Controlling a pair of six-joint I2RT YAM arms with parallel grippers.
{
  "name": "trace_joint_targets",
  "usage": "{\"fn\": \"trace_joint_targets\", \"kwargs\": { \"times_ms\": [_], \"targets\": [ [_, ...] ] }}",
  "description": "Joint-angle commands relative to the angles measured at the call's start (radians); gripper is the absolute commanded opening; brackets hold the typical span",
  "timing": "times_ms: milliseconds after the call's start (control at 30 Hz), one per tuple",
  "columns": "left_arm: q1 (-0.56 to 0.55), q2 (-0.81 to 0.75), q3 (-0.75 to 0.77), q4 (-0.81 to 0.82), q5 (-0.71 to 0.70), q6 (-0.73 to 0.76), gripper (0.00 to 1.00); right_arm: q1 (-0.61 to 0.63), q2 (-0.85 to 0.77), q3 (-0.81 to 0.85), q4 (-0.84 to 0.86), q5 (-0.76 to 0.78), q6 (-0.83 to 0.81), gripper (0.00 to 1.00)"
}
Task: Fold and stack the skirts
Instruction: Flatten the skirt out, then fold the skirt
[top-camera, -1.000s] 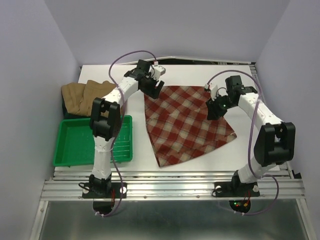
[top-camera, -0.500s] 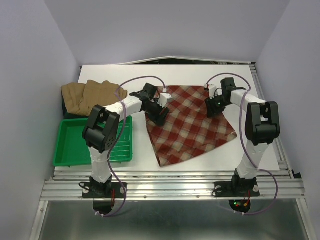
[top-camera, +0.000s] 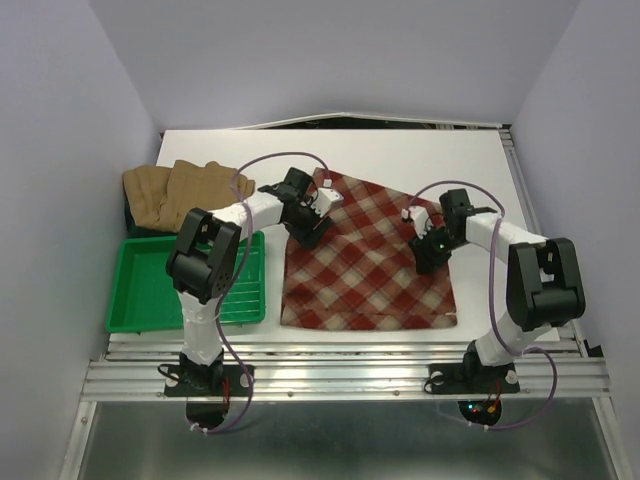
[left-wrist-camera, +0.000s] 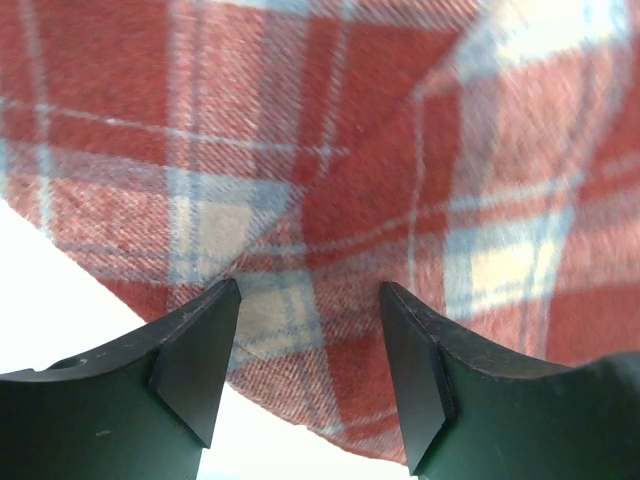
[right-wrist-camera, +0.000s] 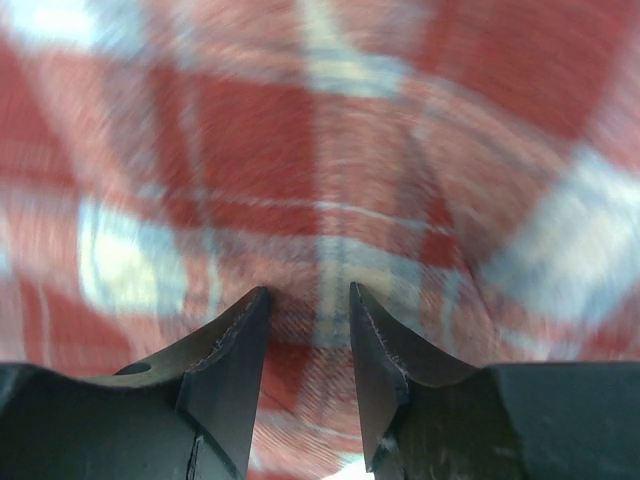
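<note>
- Far left, the tan skirts are seen heaped behind the green tray, close beside the left arm.
- The left gripper is held open, jaws spread over the plaid skirt's left edge, cloth directly beneath.
- The plaid skirt is spread on the desk, long axis judged far-to-near, under both grippers.
- The right gripper is set low over the right half, jaws narrowly apart; whether cloth is pinched cannot be told.

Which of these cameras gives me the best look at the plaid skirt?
The top view. It shows almost the whole plaid skirt and its outline, with the arms hiding only a little. The left wrist view shows just a close patch by one edge, and the right wrist view shows a blurred patch of checks.
</note>
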Motion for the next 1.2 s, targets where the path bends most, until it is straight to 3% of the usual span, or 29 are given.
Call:
{"fn": "trace_joint_targets", "kwargs": {
  "times_ms": [0, 167, 267, 367, 500, 567, 700, 833, 1067, 1167],
  "targets": [
    [0.006, -0.053, -0.054, -0.074, -0.057, 0.101, 0.69, 0.084, -0.071, -0.051, -0.234, -0.072, -0.093, 0.44],
    [0.006, -0.113, -0.036, -0.162, 0.037, 0.181, 0.70, 0.084, -0.125, 0.071, -0.311, -0.141, -0.048, 0.51],
    [0.016, -0.142, 0.073, -0.196, 0.087, 0.233, 0.73, 0.012, -0.107, 0.232, -0.282, -0.178, 0.030, 0.54],
    [0.039, -0.118, 0.244, -0.226, 0.145, 0.258, 0.75, -0.069, -0.015, 0.434, -0.270, -0.186, 0.085, 0.55],
    [0.059, -0.018, 0.512, -0.245, 0.182, 0.282, 0.76, -0.117, 0.135, 0.614, -0.270, -0.083, 0.091, 0.53],
    [0.073, 0.057, 0.576, -0.210, 0.192, 0.270, 0.76, -0.146, 0.218, 0.674, -0.263, -0.025, 0.091, 0.51],
    [0.105, 0.193, 0.711, -0.072, 0.247, 0.259, 0.76, -0.180, 0.324, 0.720, -0.282, 0.012, 0.030, 0.50],
    [0.118, 0.328, 0.852, -0.044, 0.274, 0.252, 0.76, -0.200, 0.372, 0.705, -0.308, 0.009, -0.019, 0.51],
    [0.121, 0.494, 0.907, 0.102, 0.198, 0.174, 0.76, -0.211, 0.464, 0.696, -0.326, -0.038, -0.033, 0.49],
    [0.124, 0.577, 1.017, 0.059, 0.201, 0.137, 0.76, -0.211, 0.496, 0.719, -0.337, -0.044, -0.037, 0.46]
  ]
}}
